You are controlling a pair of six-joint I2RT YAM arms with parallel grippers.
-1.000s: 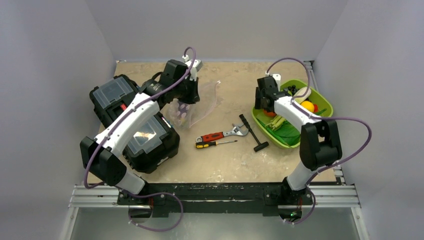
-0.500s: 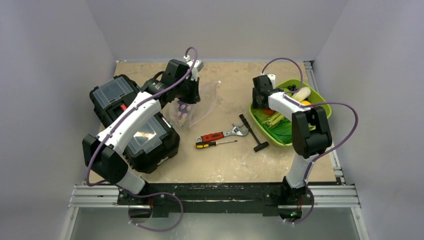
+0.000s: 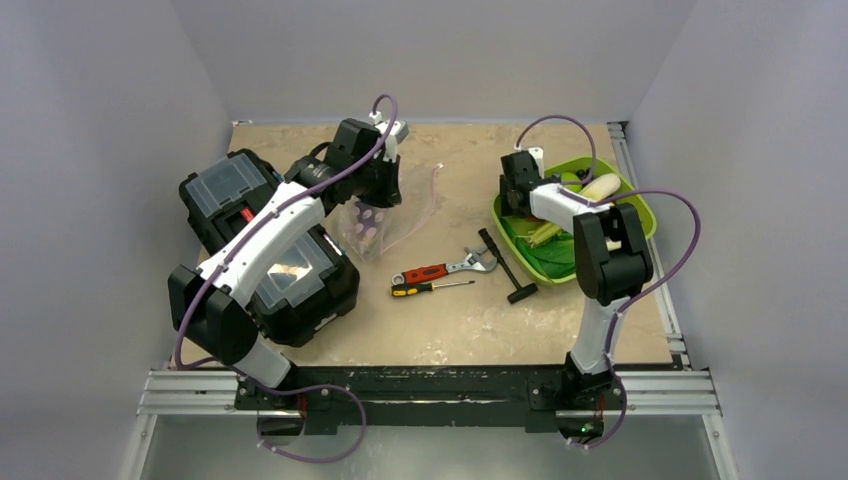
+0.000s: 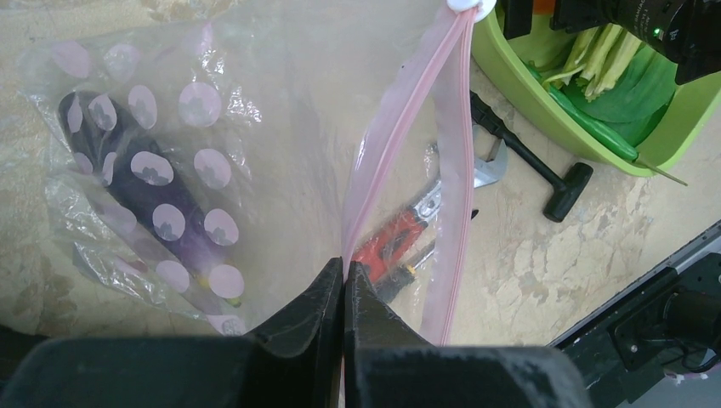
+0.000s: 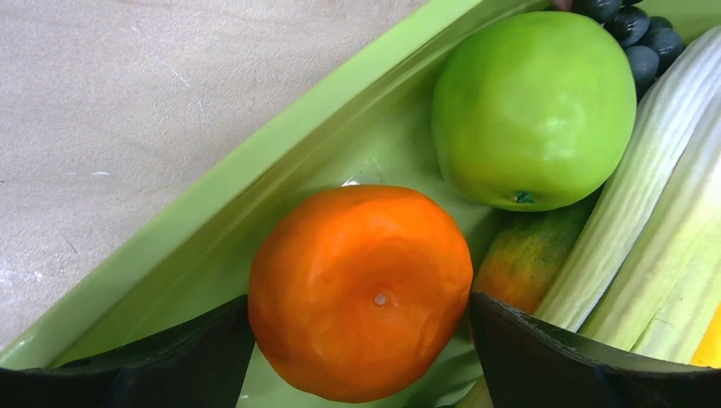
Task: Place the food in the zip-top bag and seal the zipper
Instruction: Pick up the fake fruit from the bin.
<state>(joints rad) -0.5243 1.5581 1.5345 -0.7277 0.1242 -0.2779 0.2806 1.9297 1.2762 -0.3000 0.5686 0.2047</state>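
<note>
My left gripper [image 3: 385, 190] [image 4: 344, 268] is shut on the pink zipper [image 4: 400, 144] strip of the clear zip-top bag [image 3: 400, 215] [image 4: 281, 127] and holds the mouth up and open. A purple eggplant lies inside the bag. My right gripper [image 3: 515, 192] [image 5: 360, 306] is down in the lime-green tray [image 3: 646, 215] [image 5: 255, 195]. Its jaws are open on both sides of the orange ball [image 5: 361, 289], which sits low in the tray. Beside it are the green apple [image 5: 531, 106], dark grapes [image 5: 633, 34], bok choy stems [image 5: 655, 212] and a green-orange piece [image 5: 523, 255].
A red-handled wrench [image 3: 445, 268], a screwdriver [image 3: 432, 288] and a black T-handle tool [image 3: 505, 265] lie on the table between bag and tray. Two black toolboxes [image 3: 225, 195] [image 3: 300, 275] stand at the left under the left arm.
My right gripper has moved left and lower within the tray, its elbow swinging inward. The tray has slid slightly left. The left arm has held still with the bag.
</note>
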